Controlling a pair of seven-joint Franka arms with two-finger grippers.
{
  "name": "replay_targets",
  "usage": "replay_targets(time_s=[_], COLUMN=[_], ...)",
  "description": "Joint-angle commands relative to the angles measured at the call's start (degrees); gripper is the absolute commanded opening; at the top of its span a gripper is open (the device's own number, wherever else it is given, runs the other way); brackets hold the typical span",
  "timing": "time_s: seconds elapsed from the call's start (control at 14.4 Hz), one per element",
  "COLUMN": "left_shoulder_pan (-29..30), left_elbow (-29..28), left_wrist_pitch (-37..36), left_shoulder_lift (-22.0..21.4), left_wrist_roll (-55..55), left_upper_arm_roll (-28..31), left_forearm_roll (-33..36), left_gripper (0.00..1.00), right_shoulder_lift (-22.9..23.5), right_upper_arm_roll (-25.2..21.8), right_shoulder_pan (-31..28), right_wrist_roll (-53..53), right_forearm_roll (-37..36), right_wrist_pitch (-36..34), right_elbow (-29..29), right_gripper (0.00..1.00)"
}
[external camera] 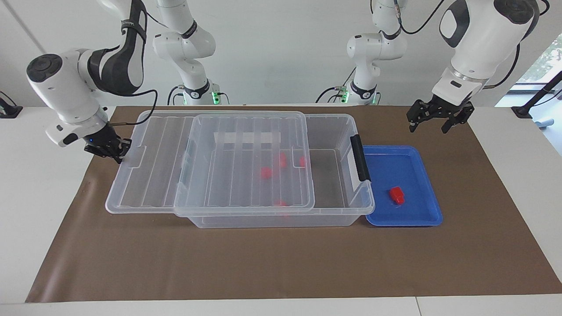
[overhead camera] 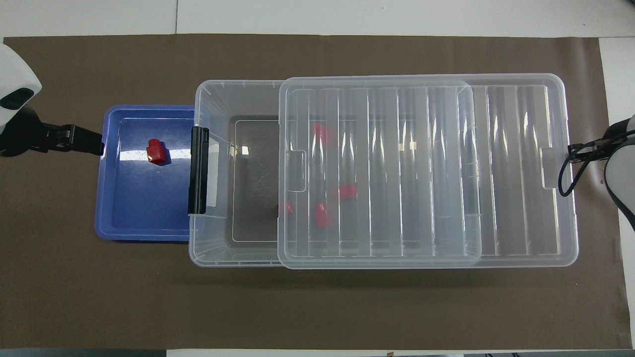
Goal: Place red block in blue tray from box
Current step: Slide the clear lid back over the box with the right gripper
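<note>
One red block (external camera: 396, 195) (overhead camera: 157, 151) lies in the blue tray (external camera: 395, 166) (overhead camera: 129, 208), which sits against the box (external camera: 281, 219) (overhead camera: 198, 99) at the left arm's end. Several more red blocks (external camera: 265, 172) (overhead camera: 347, 191) lie inside the box under its clear ribbed lid (external camera: 246, 162) (overhead camera: 426, 168). The lid lies flat and overhangs the box toward the right arm's end. My right gripper (external camera: 115, 153) is shut, its tip against that overhanging end of the lid. My left gripper (external camera: 434, 120) (overhead camera: 94, 144) hangs open and empty over the mat beside the tray.
A black clip handle (external camera: 360, 158) (overhead camera: 198, 176) stands up on the box wall next to the tray. A strip of the box at that end is uncovered. Brown mat (external camera: 281, 263) covers the table, with white tabletop around it.
</note>
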Motion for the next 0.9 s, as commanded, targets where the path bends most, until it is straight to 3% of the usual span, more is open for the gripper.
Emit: replay_targets(time_s=[0.0,0.49,0.83], left_shoulder_pan=[0.3,-0.1,0.6], left_elbow=[-1.7,-1.8,-1.7], left_wrist_pitch=[-0.7,-1.3,-1.0], left_shoulder_lift=[-2.0,-2.1,-2.1], left_wrist_roll=[0.5,0.3,0.3], left_upper_arm_roll=[-0.1,-0.3,-0.1], left_forearm_roll=[-1.0,-1.0,-0.9], left_gripper=[1.00,1.00,1.00], right_shoulder_lift=[-0.9,-1.1,-1.2], right_upper_arm_roll=[0.7,8.4,11.0], right_shoulder_pan=[1.1,1.1,1.1], right_wrist_roll=[4.0,15.9,20.4], right_forearm_roll=[-0.2,-0.2,-0.2], right_wrist_pitch=[-0.2,-0.8,-1.4], right_elbow=[-1.3,-1.3,-1.3], right_gripper=[0.00,0.00,0.00])
